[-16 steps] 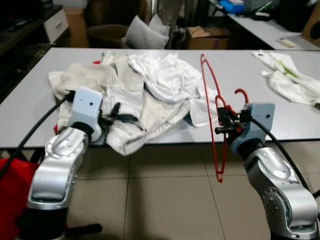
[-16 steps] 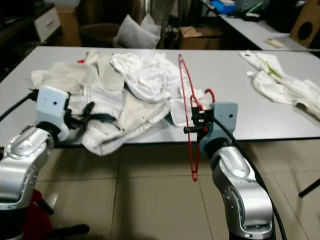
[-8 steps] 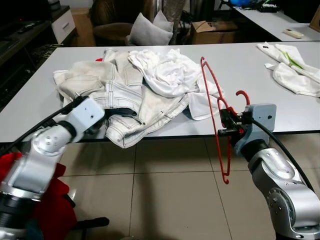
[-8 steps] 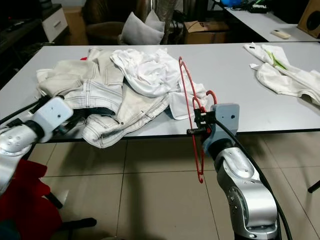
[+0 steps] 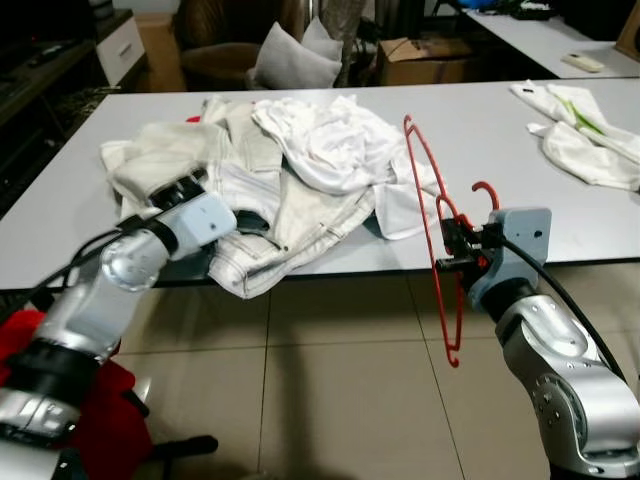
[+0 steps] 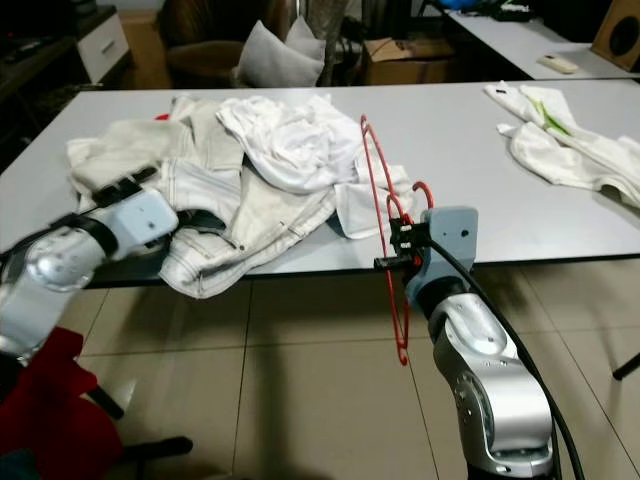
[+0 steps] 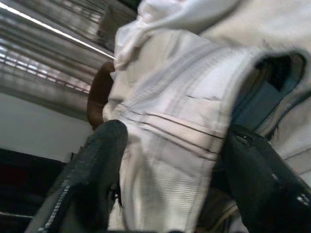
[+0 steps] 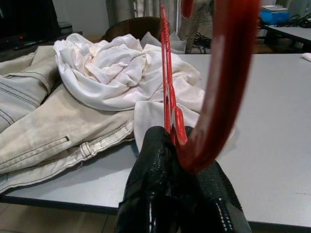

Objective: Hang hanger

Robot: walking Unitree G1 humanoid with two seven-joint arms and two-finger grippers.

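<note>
A red wire hanger (image 8: pixel 228 73) hangs upright off the near edge of the grey table (image 5: pixel 500 120). My right gripper (image 5: pixel 452 250) is shut on it just below the hook. A heap of clothes lies on the table's left half, with cream jeans (image 5: pixel 300 215) in front and a white shirt (image 5: pixel 330 145) on top. My left gripper (image 7: pixel 170 160) is open at the front of the heap. Its two black fingers (image 7: pixel 97 170) stand wide apart on either side of the jeans' waistband, and cloth hides the tips in the eye views.
A white and green cloth (image 5: pixel 580 140) lies at the table's far right. Red fabric (image 5: pixel 100 420) sits on the tiled floor by my left side. Behind the table stand a chair with a grey pillow (image 5: pixel 290 65) and a cardboard box (image 5: pixel 425 60).
My left gripper has turned at the table's front edge and reached into the jeans. The right gripper and hanger have stayed put.
</note>
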